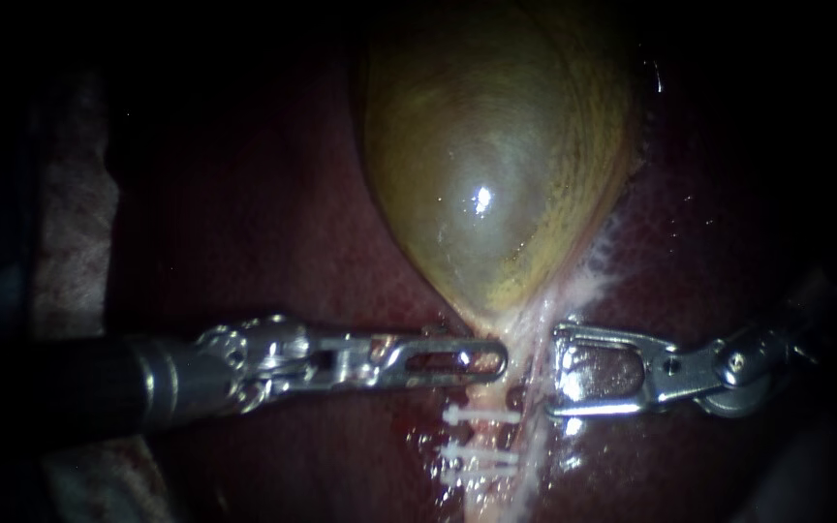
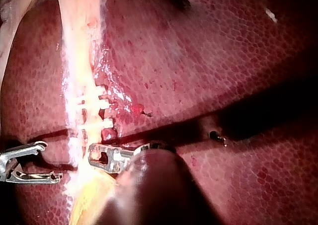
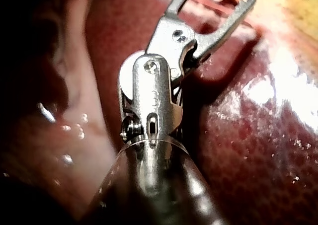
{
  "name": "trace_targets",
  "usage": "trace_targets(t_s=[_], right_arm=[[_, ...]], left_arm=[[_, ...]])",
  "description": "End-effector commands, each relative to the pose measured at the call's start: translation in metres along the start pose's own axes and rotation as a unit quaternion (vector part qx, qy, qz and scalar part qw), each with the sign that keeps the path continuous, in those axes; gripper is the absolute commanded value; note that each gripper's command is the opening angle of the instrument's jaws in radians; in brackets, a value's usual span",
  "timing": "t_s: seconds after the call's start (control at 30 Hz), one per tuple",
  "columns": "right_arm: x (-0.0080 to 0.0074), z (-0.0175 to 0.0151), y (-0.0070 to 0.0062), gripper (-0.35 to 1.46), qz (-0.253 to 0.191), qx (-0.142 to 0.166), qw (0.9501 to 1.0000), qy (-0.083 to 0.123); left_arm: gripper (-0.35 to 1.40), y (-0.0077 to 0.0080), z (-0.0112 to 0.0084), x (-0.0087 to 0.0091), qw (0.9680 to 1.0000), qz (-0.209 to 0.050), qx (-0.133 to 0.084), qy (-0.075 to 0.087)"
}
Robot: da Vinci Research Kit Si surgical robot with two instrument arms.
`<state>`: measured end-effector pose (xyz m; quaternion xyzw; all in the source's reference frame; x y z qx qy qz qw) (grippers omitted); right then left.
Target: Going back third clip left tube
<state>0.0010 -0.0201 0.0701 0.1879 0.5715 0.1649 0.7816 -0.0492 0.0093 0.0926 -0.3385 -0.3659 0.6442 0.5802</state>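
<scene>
— Where is the tube, and which way does it run?
— The pale tube [image 1: 488, 436] drops straight down from the gallbladder's [image 1: 486, 165] narrow end, over the liver [image 1: 293, 242]. Three white clips [image 1: 481, 415] cross it level, one below the other.
— And the instruments?
— The left instrument [image 1: 491, 360] lies level, its tip at the tube's top; its hold cannot be told. The right instrument [image 1: 559, 373] reaches in with a bent wrist, jaws spread and empty, just beside the tube.

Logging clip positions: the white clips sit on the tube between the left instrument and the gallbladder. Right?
No. The white clips sit on the tube beyond the left instrument, away from the gallbladder, not between them. The endoscope view shows it.
</scene>
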Motion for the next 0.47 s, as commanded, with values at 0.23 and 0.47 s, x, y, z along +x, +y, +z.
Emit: trace_targets(t_s=[0.23,0.47], right_arm=[[0.0000,0.0000,0.0000,0.60,0.000,0.000,1.0000,0.000],[0.0000,0.0000,0.0000,0.60,0.000,0.000,1.0000,0.000]], left_arm=[[-0.35,0.0000,0.0000,0.0000,1.0000,0.000,0.000,-0.001],[-0.35,0.0001,0.0001,0.0000,1.0000,0.000,-0.001,-0.002]])
